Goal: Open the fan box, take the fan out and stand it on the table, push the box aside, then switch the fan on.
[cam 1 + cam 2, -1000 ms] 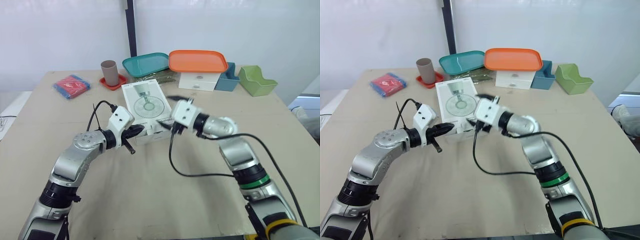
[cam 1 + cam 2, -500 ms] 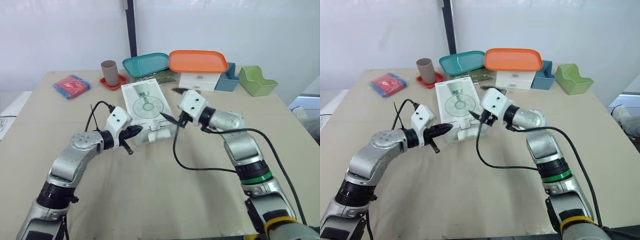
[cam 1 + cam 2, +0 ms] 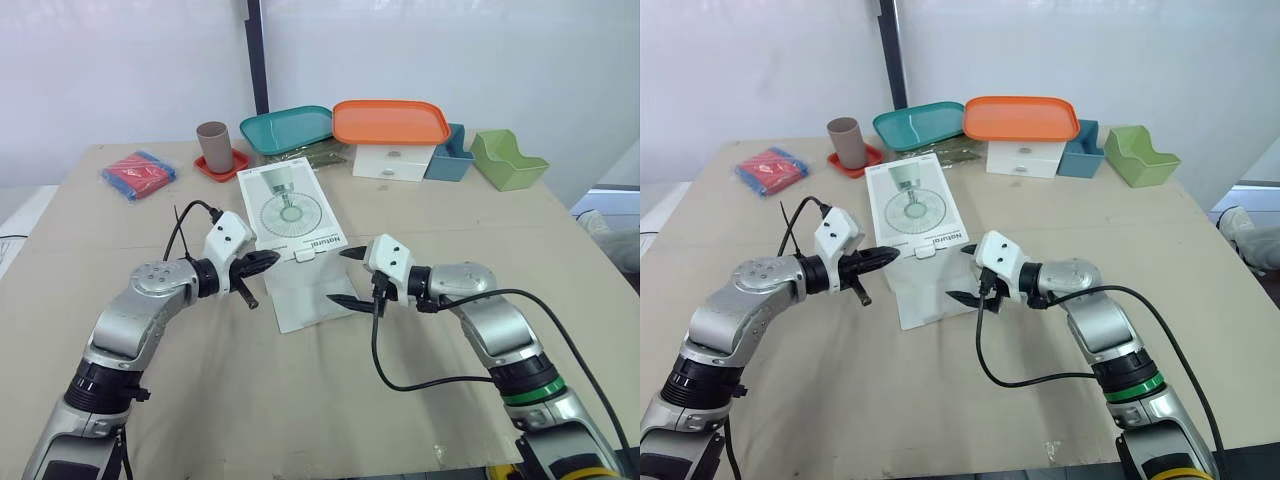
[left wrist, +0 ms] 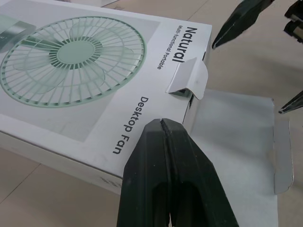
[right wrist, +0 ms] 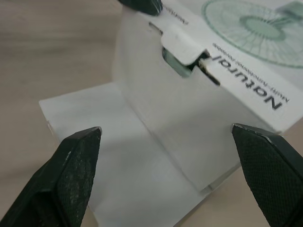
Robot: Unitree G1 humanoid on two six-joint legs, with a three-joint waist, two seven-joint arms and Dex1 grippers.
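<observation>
Fan box point(image 3: 288, 208) lies flat just ahead of both grippers, printed face up. Its end flap point(image 3: 312, 292) is folded down onto the table toward the right gripper point(image 3: 342, 277). A small tuck tab point(image 4: 189, 78) stands up at the top edge. Fan itself not seen; a pale inner wall seems to cover the mouth.

Left gripper point(image 3: 268, 260): fingers pressed together, holding nothing, tips over the box's near top edge. Right gripper: spread wide, nothing between the fingers, facing the opened end with the flap just below it.

Step in hand, by my reading: finish opening, then draw the fan out. Best to steady the box from above with the left tips and bring the right in low and square to the mouth, keeping off the flap so the box does not slide.

Well beyond both grippers are a teal tray point(image 3: 290, 128), an orange tray point(image 3: 390, 120), a blue bin point(image 3: 450, 155) and a green bin point(image 3: 508, 160); contents cannot be made out.
</observation>
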